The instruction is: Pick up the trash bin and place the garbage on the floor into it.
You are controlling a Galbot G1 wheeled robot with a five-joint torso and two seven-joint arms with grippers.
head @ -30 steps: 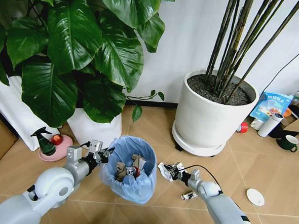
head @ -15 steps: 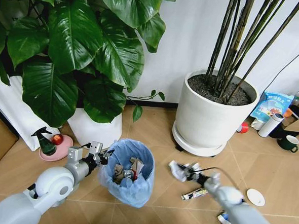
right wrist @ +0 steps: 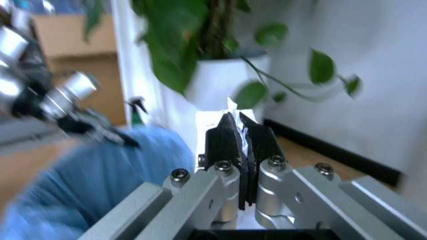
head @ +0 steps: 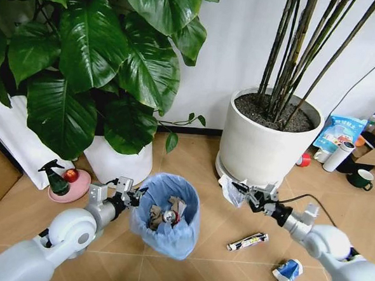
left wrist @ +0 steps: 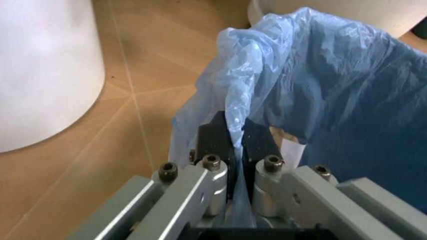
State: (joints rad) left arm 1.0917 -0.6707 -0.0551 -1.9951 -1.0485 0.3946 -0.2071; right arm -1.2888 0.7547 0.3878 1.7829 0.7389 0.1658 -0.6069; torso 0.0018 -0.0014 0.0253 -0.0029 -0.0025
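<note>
Head view: the right gripper (head: 246, 194) has been lifted off the floor (head: 230, 270) since a second ago, when it was low beside a crumpled white wrapper (head: 230, 190); that wrapper is now held clamped between its closed fingers, in the air to the right of the trash bin (head: 166, 221) and in front of the large white plant pot (head: 264, 142). One more piece of garbage has thus been picked up, but it is not yet over the bin's mouth, so the drop is judged still to be made.

The left gripper (left wrist: 235, 145) is shut on a pinched fold of the light-blue bag (left wrist: 320, 75) at the bin's left rim, much as before.

Inside the bin, a small red can (head: 168, 216) and pieces of brown and white litter are seen.

Left on the floor are a white tube (head: 247, 241), near the bin's right, and a blue-white packet (head: 287, 273) further right.
</note>
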